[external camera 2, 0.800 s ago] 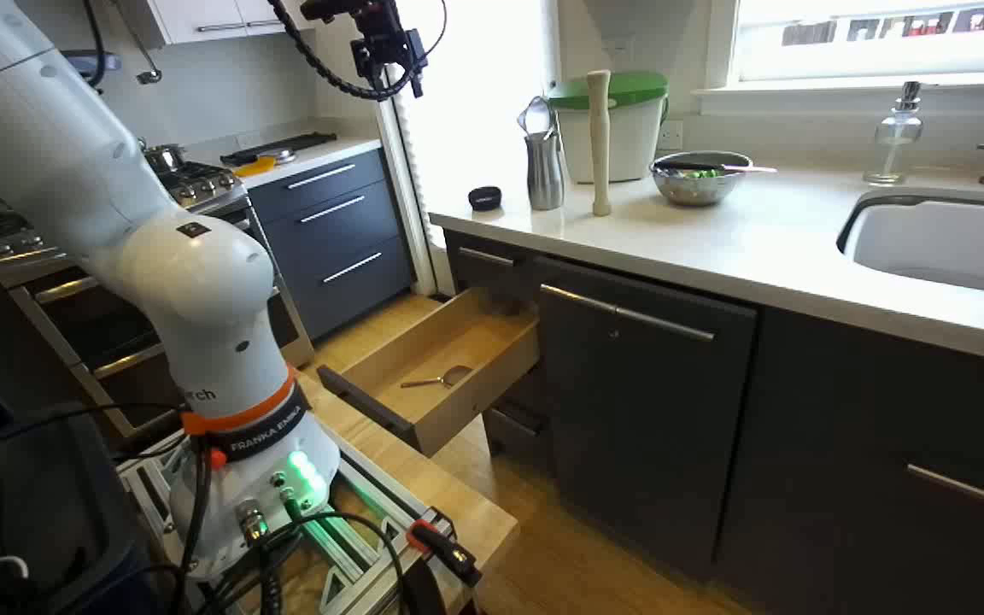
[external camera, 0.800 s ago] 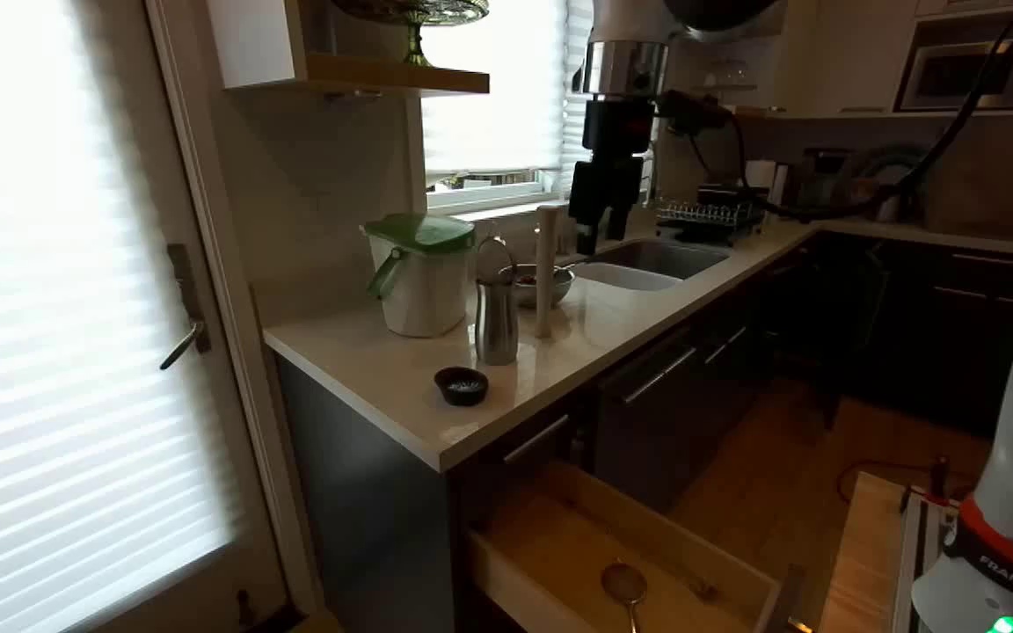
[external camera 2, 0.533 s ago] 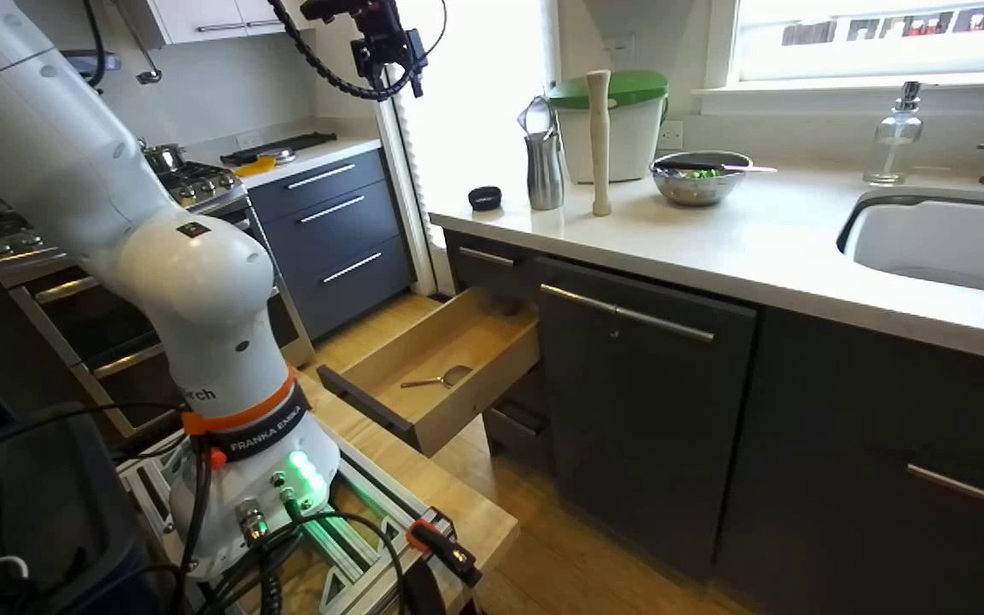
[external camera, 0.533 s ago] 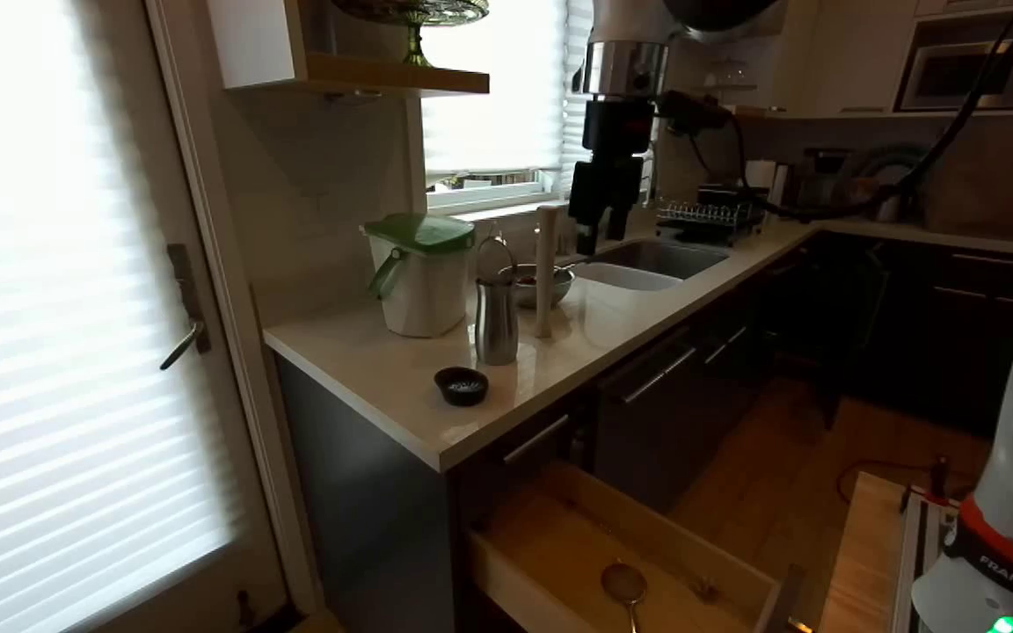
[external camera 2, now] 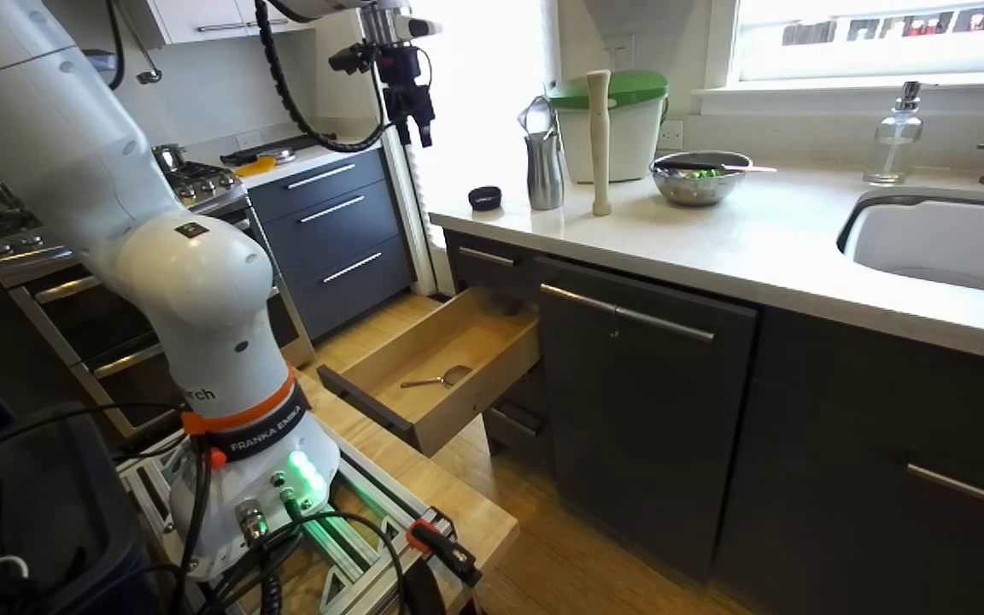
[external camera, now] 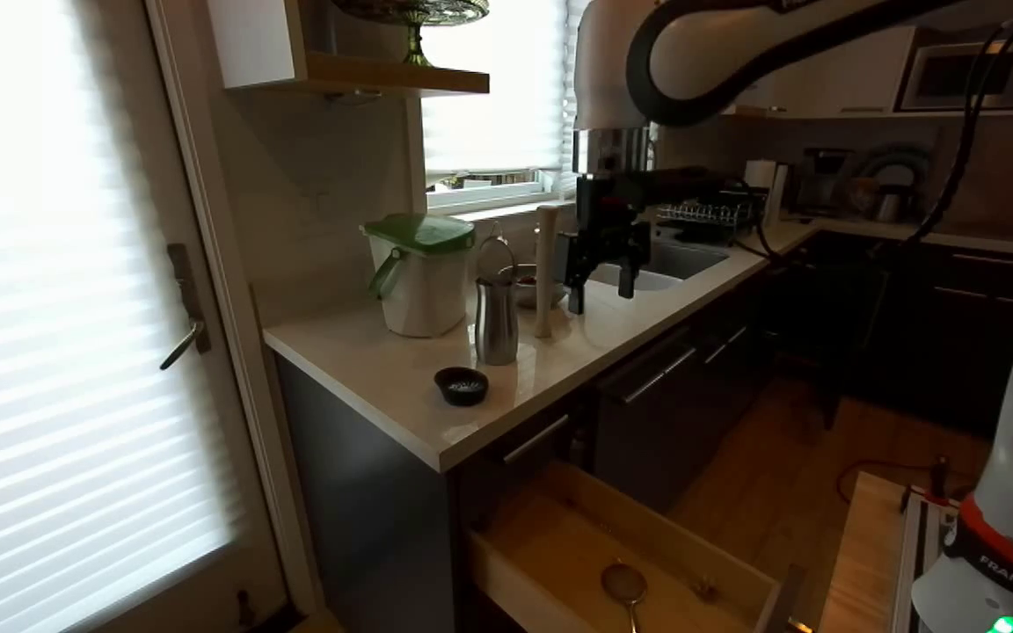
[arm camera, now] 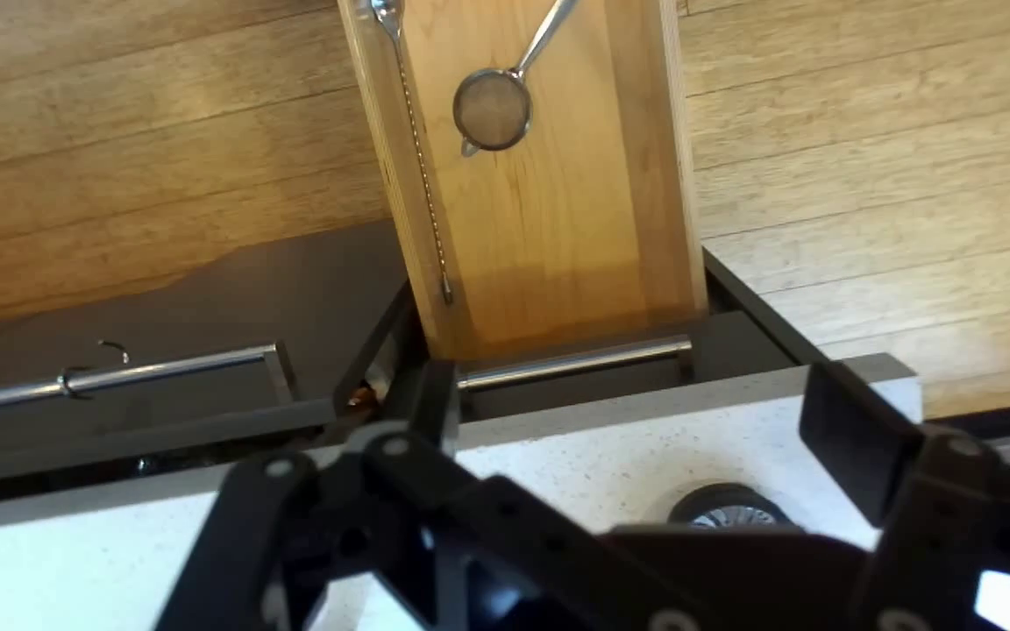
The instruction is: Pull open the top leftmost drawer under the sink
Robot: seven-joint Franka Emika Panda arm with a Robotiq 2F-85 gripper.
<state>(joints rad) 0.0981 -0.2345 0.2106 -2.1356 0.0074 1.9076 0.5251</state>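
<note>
The top leftmost drawer is closed, with a dark flat front and a metal bar handle, just under the counter's end. It also shows in an exterior view, where its handle is seen. Its inside is hidden. My gripper hangs pointing down, open and empty, above and apart from the counter and the drawer. It also shows in an exterior view. In the wrist view my spread fingers frame the counter edge and part of the handle. The sink is farther along the counter; its tall faucet is not clearly visible.
A bigger light-wood drawer stands open below the closed one, holding a strainer. A black bowl, steel shaker, wooden stick, metal bowl and green-lidded bin stand on the counter.
My gripper has moved down toward the counter in both exterior views. Its fingers look farther apart in an exterior view. The drawers and the counter objects have not moved.
</note>
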